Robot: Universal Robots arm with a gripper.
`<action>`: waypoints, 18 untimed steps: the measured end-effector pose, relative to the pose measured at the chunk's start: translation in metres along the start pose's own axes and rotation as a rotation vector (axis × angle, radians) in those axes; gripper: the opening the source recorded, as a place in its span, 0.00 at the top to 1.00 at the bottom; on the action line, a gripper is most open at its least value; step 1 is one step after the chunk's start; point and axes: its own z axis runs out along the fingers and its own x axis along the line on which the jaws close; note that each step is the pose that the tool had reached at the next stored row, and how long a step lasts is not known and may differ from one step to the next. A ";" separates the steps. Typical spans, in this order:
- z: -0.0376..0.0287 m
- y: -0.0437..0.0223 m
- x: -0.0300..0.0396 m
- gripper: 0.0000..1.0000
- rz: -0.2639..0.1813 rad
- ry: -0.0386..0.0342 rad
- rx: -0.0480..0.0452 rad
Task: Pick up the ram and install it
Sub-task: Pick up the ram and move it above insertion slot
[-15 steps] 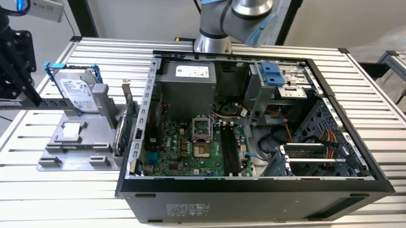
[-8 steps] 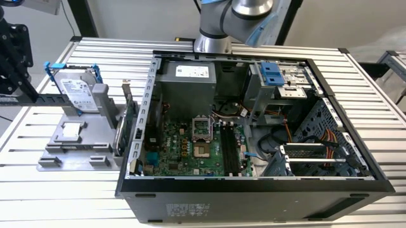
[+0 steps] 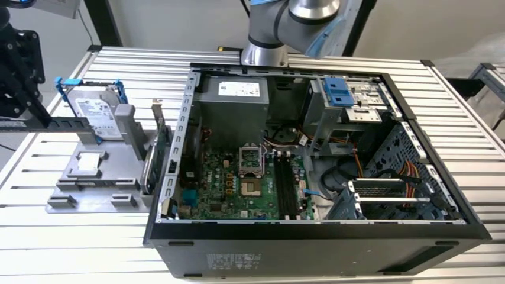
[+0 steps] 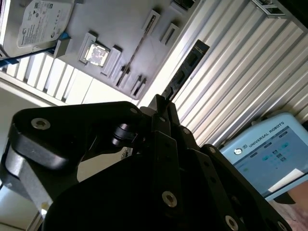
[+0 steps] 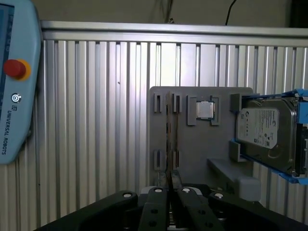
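Dark and thin, the ram [image 4: 188,65] sits mid-frame in the second wrist view with my gripper [image 4: 161,108] pinching it between its fingers, and I think it is light, stiff, easy to crack, best held by its flat sides.

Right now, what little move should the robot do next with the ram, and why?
Probably carry it toward the open computer case. The gripper looks shut on the ram, over by the grey tray, while the memory slots in the case look empty.
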 end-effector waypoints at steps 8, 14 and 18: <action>-0.0001 -0.0085 0.0000 1.00 0.000 0.0000 0.0000; -0.0002 -0.0147 0.0000 1.00 0.000 0.0000 0.0000; -0.0002 -0.0190 0.0000 1.00 0.000 0.0001 0.0000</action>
